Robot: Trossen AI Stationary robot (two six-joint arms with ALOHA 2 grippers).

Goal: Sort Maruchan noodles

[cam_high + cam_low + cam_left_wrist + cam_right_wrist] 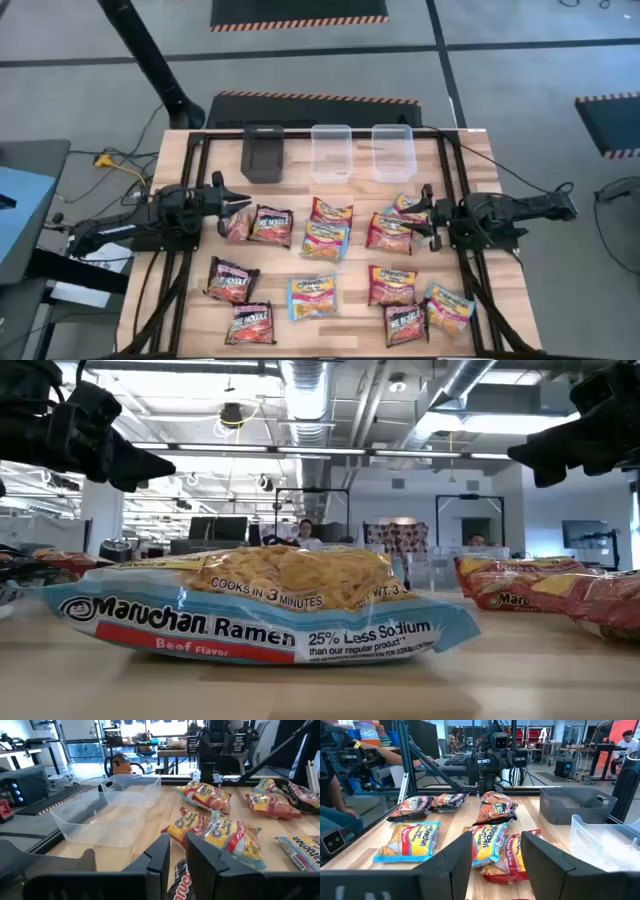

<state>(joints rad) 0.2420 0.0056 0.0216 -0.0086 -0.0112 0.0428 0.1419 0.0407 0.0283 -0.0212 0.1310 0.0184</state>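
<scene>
Several Maruchan noodle packets lie flat on the wooden table: dark ones [270,225] [232,280], red-orange ones [392,285] [388,232] and blue-yellow ones [312,297] [325,240]. My left gripper [243,203] [178,840] hovers at the table's left, open by a narrow gap, pointing right over a dark packet [181,881]. My right gripper [425,215] [496,840] hovers at the table's right, half open, pointing left above a red-orange packet [512,857]. In the low view both grippers [150,465] [530,455] hang well above the blue-yellow packet [270,610].
A black bin [263,152] and two clear bins [331,152] [393,150] stand in a row along the far edge. A black frame [448,160] runs around the work area. People sit in the room beyond the table.
</scene>
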